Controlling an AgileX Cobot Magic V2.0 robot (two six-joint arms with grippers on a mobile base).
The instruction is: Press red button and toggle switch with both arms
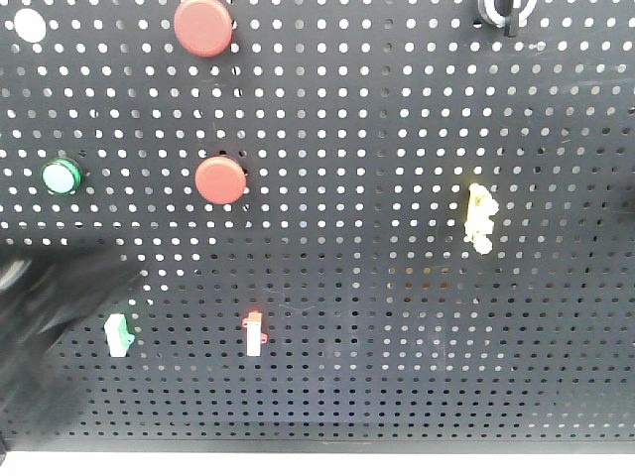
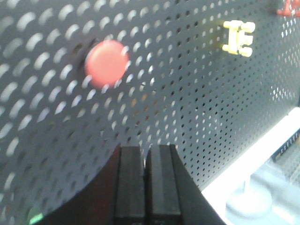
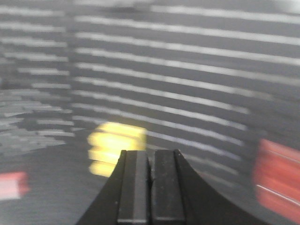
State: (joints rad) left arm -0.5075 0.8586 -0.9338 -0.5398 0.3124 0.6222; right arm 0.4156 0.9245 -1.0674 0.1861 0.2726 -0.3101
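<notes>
My left pincer (image 2: 146,153) is pressed together, its two black pads flat against each other with no gap showing. In the left wrist view it points at the black pegboard (image 2: 197,108). A round red button (image 2: 107,63) sits on the board above the tips and a little to their left, clear of them. A pale yellow clip (image 2: 239,37) hangs on the board further up, to the right.

My right pincer (image 3: 151,155) is also pressed together, pads meeting. Its view is badly smeared: a yellow blur (image 3: 115,147) lies just beyond the tips to the left and a red blur (image 3: 279,180) sits at the right edge, but I cannot tell what either one is.

In the front view the pegboard carries two red buttons: the upper red button (image 1: 203,27) near the top edge and the lower red button (image 1: 220,180) below it. A green button (image 1: 62,177) sits level with the lower one, to the left. Lower down are a green toggle switch (image 1: 119,334) and, to its right, a red-and-white toggle switch (image 1: 256,334). A dark blurred arm (image 1: 40,347) fills the lower left corner, just beside the green switch; whether it touches it I cannot tell.
</notes>
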